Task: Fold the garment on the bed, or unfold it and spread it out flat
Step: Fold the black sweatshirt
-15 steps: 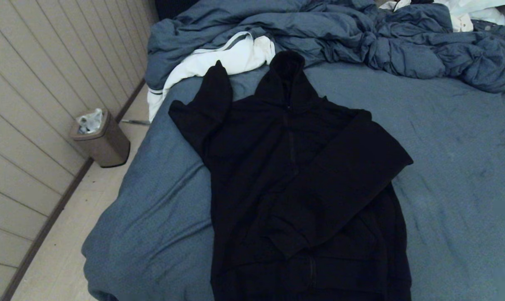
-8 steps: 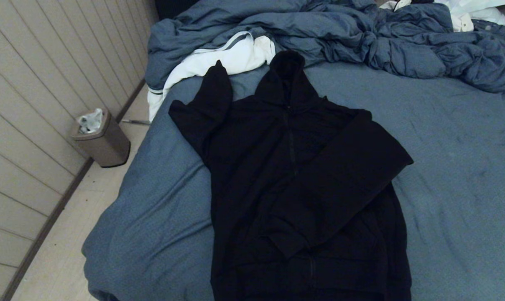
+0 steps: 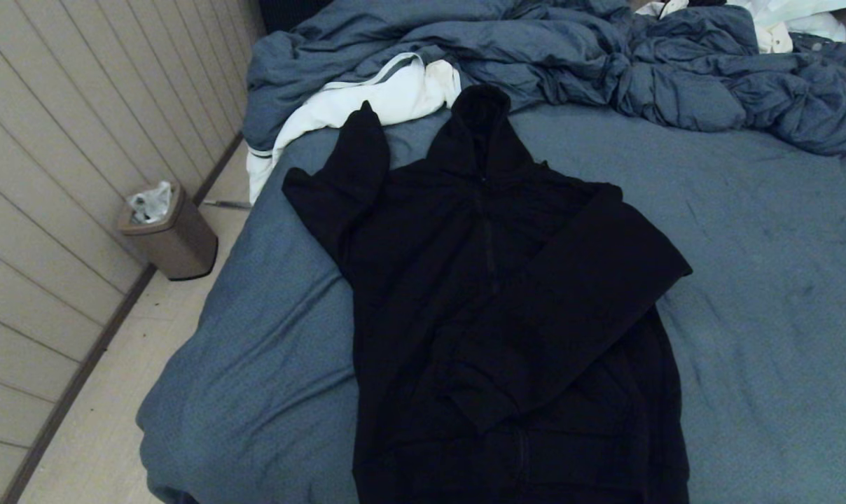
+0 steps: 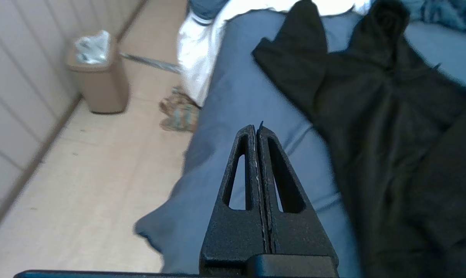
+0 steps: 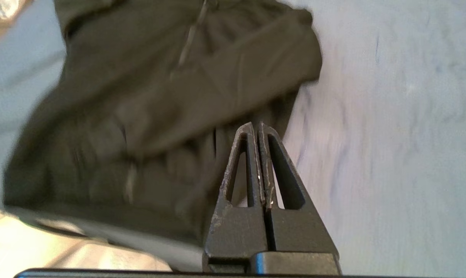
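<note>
While the hoodie (image 3: 507,308) lies face up along the middle of the bed (image 3: 759,294), hood toward the rumpled duvet (image 3: 605,63), I read the job as barely begun: one sleeve is crossed over the chest, the other bent up near the white cloth (image 3: 367,105), body otherwise flat. Folding or spreading is all still ahead. Left gripper (image 4: 257,129) hangs over the bed's edge, jaws pressed together, empty. Right gripper (image 5: 256,126) likewise closed, empty, above the hoodie's side. No brand, label or writing readable anywhere.
</note>
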